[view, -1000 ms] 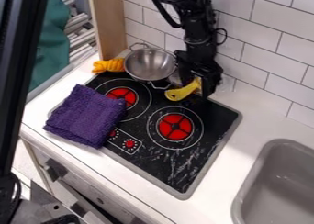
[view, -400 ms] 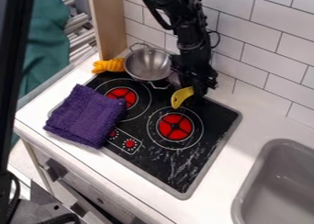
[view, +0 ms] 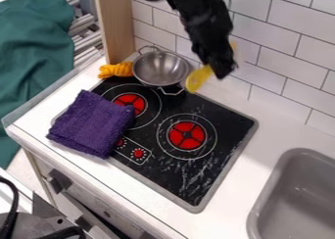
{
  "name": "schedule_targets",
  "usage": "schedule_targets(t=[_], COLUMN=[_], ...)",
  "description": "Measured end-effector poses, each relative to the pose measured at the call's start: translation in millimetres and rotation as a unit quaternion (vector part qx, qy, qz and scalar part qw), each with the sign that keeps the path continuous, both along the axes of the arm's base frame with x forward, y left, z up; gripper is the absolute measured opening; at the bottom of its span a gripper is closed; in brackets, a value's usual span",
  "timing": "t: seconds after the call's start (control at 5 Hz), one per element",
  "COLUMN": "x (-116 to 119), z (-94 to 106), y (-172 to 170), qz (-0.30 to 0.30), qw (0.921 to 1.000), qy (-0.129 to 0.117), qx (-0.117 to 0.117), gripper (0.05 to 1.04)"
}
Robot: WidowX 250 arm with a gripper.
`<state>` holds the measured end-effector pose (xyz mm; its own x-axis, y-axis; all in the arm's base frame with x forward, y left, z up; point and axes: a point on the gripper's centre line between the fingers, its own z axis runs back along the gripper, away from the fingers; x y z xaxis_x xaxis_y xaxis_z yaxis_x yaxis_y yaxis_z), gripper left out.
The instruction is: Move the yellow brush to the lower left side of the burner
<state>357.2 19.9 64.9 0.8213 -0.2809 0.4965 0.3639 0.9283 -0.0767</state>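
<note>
Over the rear edge of the cooktop [view: 167,177]: yellow brush [view: 198,80] gripped and tilted.

At the back of the work surface, the end effector [view: 221,70] is pinching the yellow brush. The black arm [view: 196,20] comes in from the top edge. The brush slants, its broad end low and directed toward the front, just beside the metal pot [view: 159,69]; a further bit of yellow shows on the far side of the end effector, against the tiled wall [view: 291,52]. Fine detail of the grip is blurred.

The cooktop is set in the white table [view: 278,132] and bears two red burners. The burner nearer the sink [view: 187,135] lies in front of the brush; the second burner [view: 130,104] is partly bordered by a folded purple cloth [view: 91,124], which overlaps the cooktop's side edge. Red knobs [view: 138,154] sit just beside the cloth. The pot stands upright at the rear corner, with an orange bundle [view: 116,70] next to it. The gray sink [view: 298,199] is apart from the cooktop.
</note>
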Motion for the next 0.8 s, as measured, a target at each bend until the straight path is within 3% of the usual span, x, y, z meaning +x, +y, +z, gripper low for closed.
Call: schedule_targets(t=[0.2,0.4,0.6,0.8], x=[-25.9,-46.1,-68.4,-79.5], z=[35.7,26.1,-2.9,-42.0], y=[29.3,71.6,119.2,155.1], qz=[0.057,0.174,0.223,0.226], qw=[0.9975,0.9841,0.9708,0.9623], qy=[-0.040,0.013,0.076,0.138], qx=[0.009,0.033,0.048,0.061], gripper=[0.273,0.273,0.273,0.273])
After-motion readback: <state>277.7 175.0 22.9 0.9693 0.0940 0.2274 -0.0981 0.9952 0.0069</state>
